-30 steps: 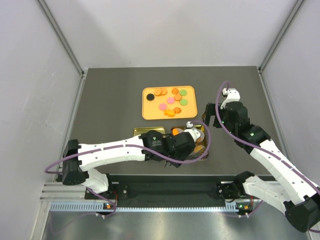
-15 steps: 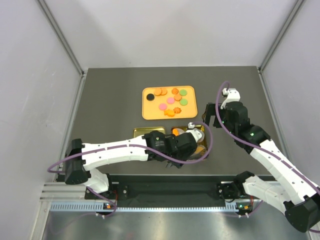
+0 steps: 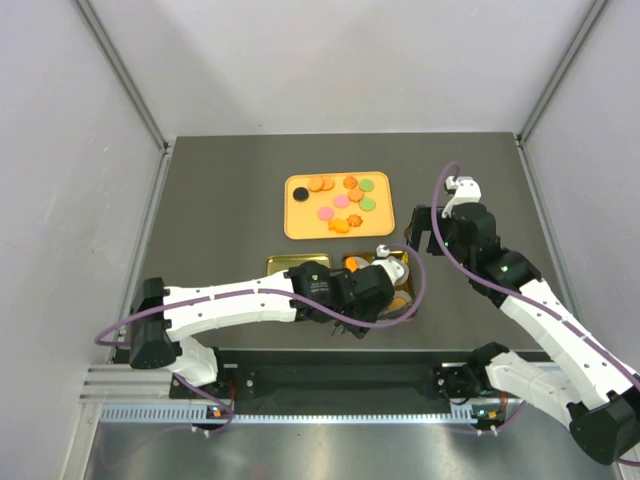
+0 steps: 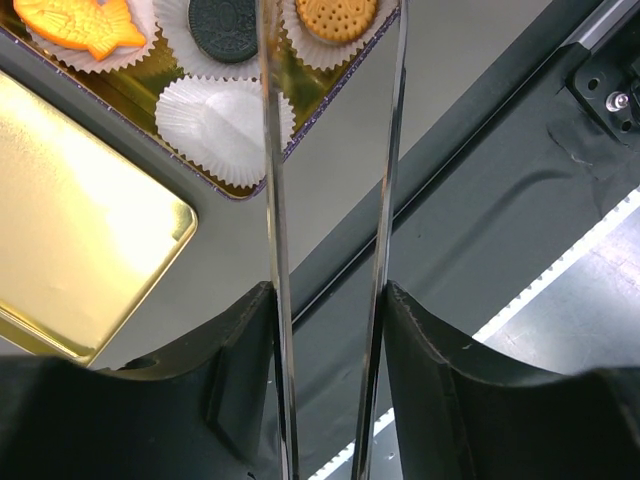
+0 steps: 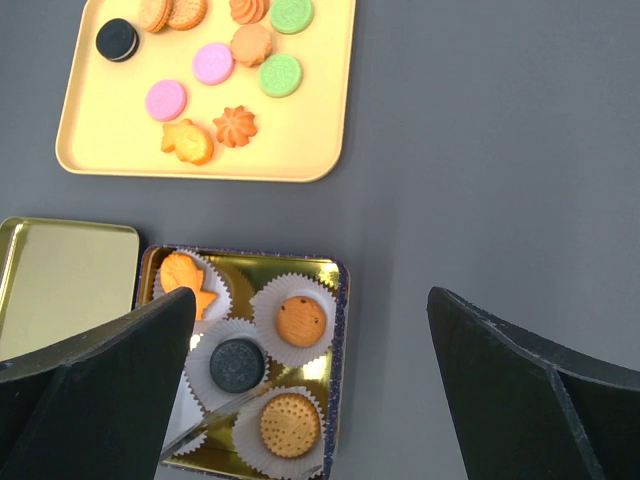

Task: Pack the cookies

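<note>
Cookies (image 3: pixel 340 200) lie on an orange tray (image 3: pixel 296 225); the right wrist view shows them too (image 5: pixel 212 63). A gold tin (image 5: pixel 330 275) holds white paper cups with a fish-shaped cookie (image 5: pixel 185 280), an orange one (image 5: pixel 300 320), a black one (image 5: pixel 237 365) and a tan biscuit (image 5: pixel 290 425). One cup (image 4: pixel 215 115) is empty. My left gripper (image 3: pixel 378 282) is part open, holding metal tongs (image 4: pixel 272 200) above the tin's near edge; the blades are apart and their tips are out of view. My right gripper (image 3: pixel 425 228) is open and empty, above the table to the right of the tin.
The tin's gold lid (image 3: pixel 285 264) lies flat just left of the tin, also in the left wrist view (image 4: pixel 80 260). The black base rail (image 3: pixel 340 380) runs along the table's near edge. Grey walls enclose the table on three sides.
My left gripper with the tongs has stayed nearly in place over the tin. The right arm has not moved.
</note>
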Action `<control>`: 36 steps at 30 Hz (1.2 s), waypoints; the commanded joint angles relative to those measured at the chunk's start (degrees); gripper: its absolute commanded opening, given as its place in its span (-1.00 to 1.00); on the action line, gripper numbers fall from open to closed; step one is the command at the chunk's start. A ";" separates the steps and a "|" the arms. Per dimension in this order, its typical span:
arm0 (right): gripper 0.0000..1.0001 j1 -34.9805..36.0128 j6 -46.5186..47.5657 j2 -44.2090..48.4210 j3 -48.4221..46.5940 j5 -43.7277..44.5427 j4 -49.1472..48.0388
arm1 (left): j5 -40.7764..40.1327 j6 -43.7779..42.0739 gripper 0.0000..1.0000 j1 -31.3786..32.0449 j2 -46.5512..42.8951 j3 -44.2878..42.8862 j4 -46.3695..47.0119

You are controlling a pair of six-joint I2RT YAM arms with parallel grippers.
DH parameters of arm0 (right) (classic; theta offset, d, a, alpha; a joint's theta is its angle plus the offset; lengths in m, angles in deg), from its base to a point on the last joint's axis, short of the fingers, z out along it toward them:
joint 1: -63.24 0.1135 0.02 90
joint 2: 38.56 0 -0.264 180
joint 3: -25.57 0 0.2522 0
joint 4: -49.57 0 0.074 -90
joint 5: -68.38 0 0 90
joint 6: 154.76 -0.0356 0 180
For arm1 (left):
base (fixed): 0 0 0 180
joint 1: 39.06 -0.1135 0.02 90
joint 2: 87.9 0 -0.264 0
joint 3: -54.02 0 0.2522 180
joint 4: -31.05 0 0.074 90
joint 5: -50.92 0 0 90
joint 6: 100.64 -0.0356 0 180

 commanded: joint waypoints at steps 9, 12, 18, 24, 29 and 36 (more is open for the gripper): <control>0.99 -0.54 0.85 0.83 -0.47 0.17 -0.71 | -5.67 -1.51 -0.09 -0.70 -4.07 -4.53 1.95; 0.99 -0.54 0.94 1.01 -0.55 0.17 -0.71 | -5.86 -2.92 -0.10 -5.00 -5.21 -5.94 1.33; 1.00 -0.54 0.86 0.66 -0.55 -0.10 -0.80 | -4.36 -5.91 -0.11 -16.69 -4.87 -6.64 3.08; 0.99 -0.63 0.94 0.57 -0.38 -0.36 -1.06 | -3.74 -8.45 -0.11 -26.80 -1.18 -8.40 5.01; 0.99 -0.72 0.94 0.39 -0.38 -0.89 -1.24 | -3.84 -11.18 -0.11 -32.16 4.80 -9.98 6.77; 0.99 -0.63 1.03 1.10 -0.20 -0.71 -1.06 | -3.66 -13.64 -0.10 -33.40 13.50 -16.48 8.27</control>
